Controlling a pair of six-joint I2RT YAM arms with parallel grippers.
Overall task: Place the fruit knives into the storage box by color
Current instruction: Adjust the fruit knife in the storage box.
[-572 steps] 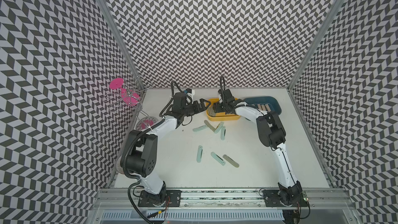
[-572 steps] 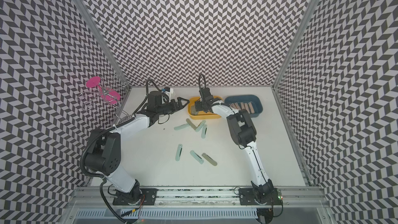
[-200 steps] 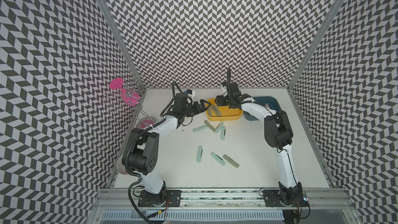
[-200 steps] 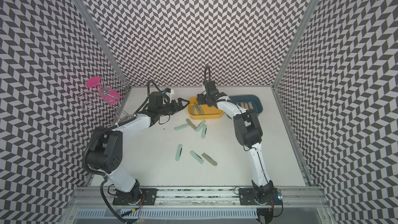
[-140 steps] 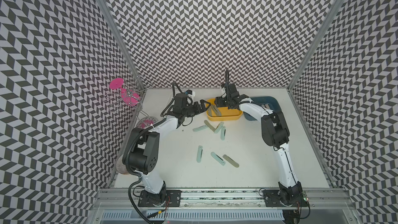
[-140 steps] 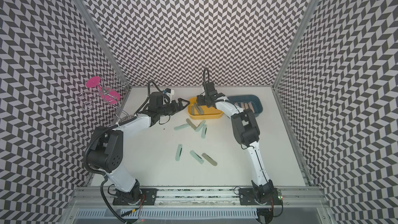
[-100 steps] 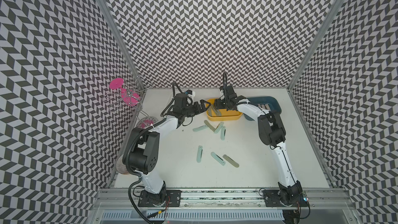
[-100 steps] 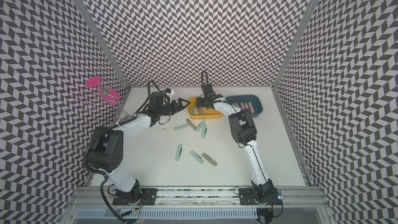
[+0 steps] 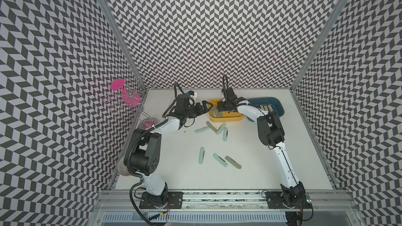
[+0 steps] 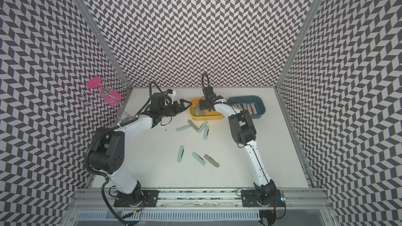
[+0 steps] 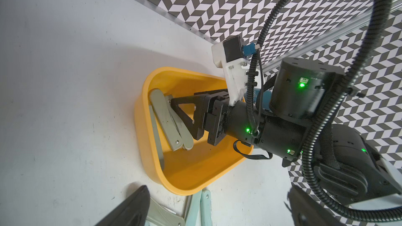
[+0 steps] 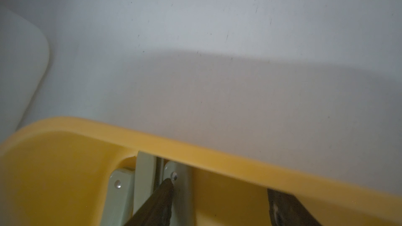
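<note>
A yellow storage box [image 9: 226, 119] [image 10: 206, 118] at the back holds grey-green fruit knives [image 11: 167, 118] [image 12: 143, 170]. Peach-pink knives [image 10: 243, 107] lie in a blue box [image 9: 276, 105] to its right. Several mint and grey-green knives lie loose on the table: a cluster [image 9: 220, 128] just before the yellow box and three nearer the front [image 9: 220, 159]. My right gripper [image 9: 219, 108] [image 12: 219, 190] is down inside the yellow box, part shut, one fingertip [image 12: 167, 183] touching a grey-green knife. My left gripper [image 9: 205, 105] [image 11: 217, 214] hovers open just left of the yellow box, empty.
A wire rack with pink discs stands by the left wall. Its round pink base stands at the table's left edge, beside the left arm. Patterned walls close in the back and both sides.
My right gripper has moved a little within the yellow box, onto the grey-green knives. The left arm and the loose knives have not moved.
</note>
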